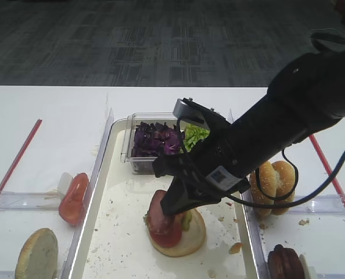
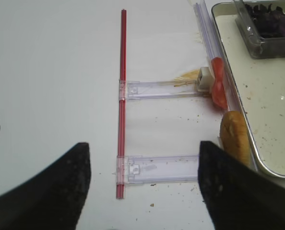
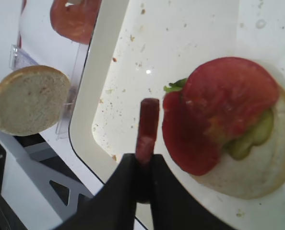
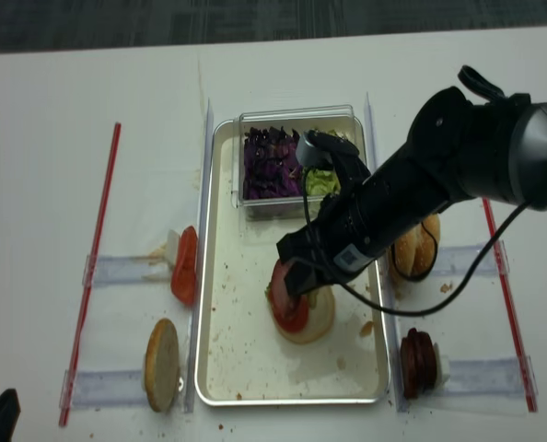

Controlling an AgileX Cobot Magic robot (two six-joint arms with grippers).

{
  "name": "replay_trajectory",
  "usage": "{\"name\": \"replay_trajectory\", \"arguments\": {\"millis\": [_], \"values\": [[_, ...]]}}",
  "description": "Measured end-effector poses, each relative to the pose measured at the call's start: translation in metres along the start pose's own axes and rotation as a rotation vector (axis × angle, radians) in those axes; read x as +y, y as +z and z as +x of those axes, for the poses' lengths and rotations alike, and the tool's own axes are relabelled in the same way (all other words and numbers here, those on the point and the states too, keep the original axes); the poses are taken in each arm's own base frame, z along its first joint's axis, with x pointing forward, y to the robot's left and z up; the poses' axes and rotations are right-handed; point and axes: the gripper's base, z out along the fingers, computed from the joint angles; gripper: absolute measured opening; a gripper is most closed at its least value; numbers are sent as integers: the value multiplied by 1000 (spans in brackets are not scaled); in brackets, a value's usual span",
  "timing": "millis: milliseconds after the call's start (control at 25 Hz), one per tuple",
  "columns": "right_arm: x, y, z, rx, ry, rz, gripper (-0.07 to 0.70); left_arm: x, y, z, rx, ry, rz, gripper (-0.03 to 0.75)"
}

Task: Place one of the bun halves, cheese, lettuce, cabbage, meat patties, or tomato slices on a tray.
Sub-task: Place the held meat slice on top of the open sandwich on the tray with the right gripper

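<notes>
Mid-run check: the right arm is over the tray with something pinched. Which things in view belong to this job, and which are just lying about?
In the job:
- right gripper, shut on a tomato slice held edge-on
- tray
- bun half on the tray, with tomato slices on it
- cabbage and lettuce in the clear box

Lying about:
- red straws
- clear plastic holders
- left gripper, open over the table

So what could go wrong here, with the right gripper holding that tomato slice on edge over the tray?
1. The right gripper pinches a tomato slice only by its upper rim, so it may slip or land on edge.
2. It hangs over the tomato slice on the bun half, so it could slide off onto the bare tray.
3. That tomato slice already overhangs the bun half; a nudge might slide it off.
</notes>
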Motion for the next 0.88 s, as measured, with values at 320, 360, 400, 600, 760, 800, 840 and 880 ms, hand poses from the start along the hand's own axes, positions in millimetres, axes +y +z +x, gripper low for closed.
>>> {"name": "replay_trajectory", "arguments": {"millis": [320, 360, 400, 600, 760, 800, 840, 880], "values": [[-10, 10, -2, -6, 7, 30, 110, 0, 0, 0, 0, 0, 0, 474], [-11, 11, -3, -4, 6, 31, 110, 0, 0, 0, 0, 0, 0, 474], [-11, 11, -3, -4, 6, 31, 110, 0, 0, 0, 0, 0, 0, 474], [-11, 11, -3, -5, 9, 32, 110, 0, 0, 0, 0, 0, 0, 474], [-12, 11, -2, 6, 4, 46, 132, 0, 0, 0, 0, 0, 0, 474], [-13, 11, -2, 11, 5, 54, 165, 0, 0, 0, 0, 0, 0, 474], [-14, 11, -1, 19, 4, 65, 216, 0, 0, 0, 0, 0, 0, 474], [-15, 11, 0, 28, 1, 78, 281, 0, 0, 0, 0, 0, 0, 474]]}}
